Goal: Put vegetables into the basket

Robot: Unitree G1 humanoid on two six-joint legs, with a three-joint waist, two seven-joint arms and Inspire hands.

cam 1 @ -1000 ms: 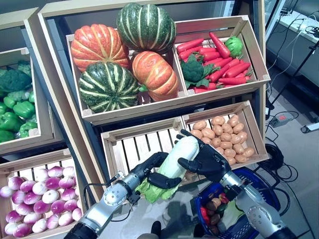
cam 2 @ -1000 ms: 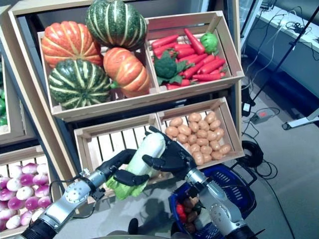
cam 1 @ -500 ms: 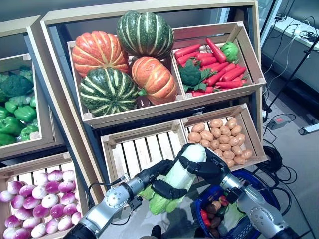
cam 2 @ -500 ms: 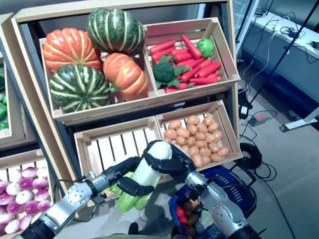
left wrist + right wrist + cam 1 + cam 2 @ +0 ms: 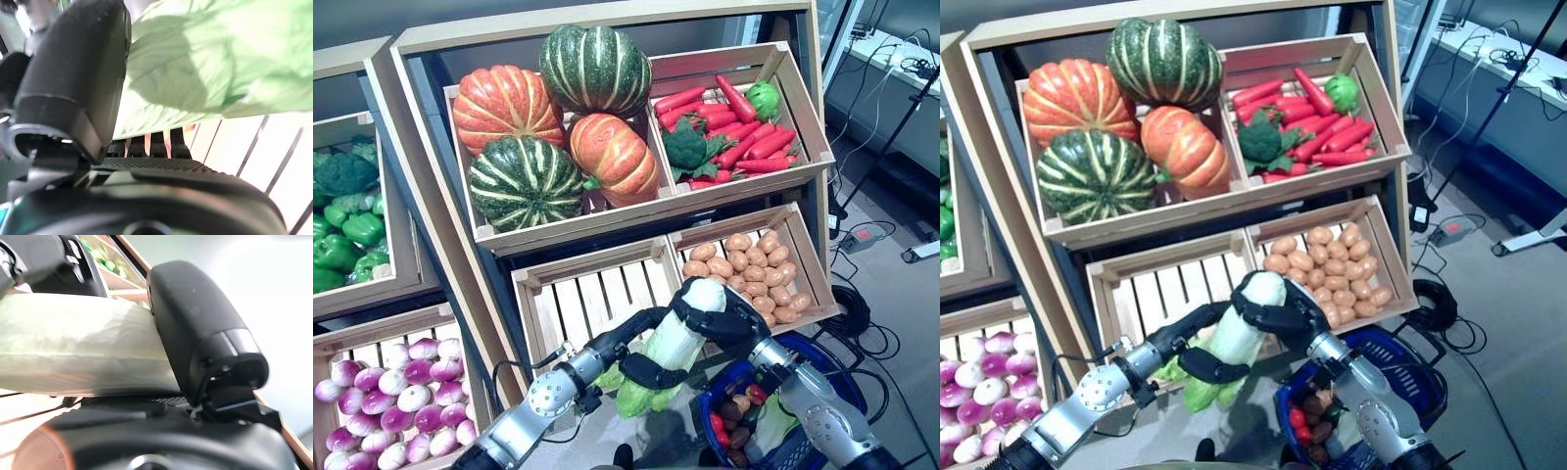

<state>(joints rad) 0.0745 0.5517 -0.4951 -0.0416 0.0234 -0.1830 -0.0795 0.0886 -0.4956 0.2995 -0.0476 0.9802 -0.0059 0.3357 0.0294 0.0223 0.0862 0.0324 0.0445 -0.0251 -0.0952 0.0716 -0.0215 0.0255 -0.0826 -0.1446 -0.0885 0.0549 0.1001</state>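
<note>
A long cabbage (image 5: 674, 343) with a white stem and green leaves is held in front of the slatted lower crate (image 5: 578, 299). My left hand (image 5: 641, 370) is curled round its leafy lower part; the leaves show in the left wrist view (image 5: 205, 68). My right hand (image 5: 729, 321) is curled round its white upper end, seen in the right wrist view (image 5: 83, 350). The blue basket (image 5: 813, 352) stands on the floor below my right arm, with red, brown and green vegetables (image 5: 732, 416) inside.
A wooden stand (image 5: 421, 196) holds crates of produce on several levels. A crate of potatoes (image 5: 749, 269) lies just behind my right hand. Cables and a power strip (image 5: 867, 237) lie on the floor at right.
The cabbage and both hands have moved slightly right and up, toward the basket. The left arm has stretched further out. The camera has shifted a little.
</note>
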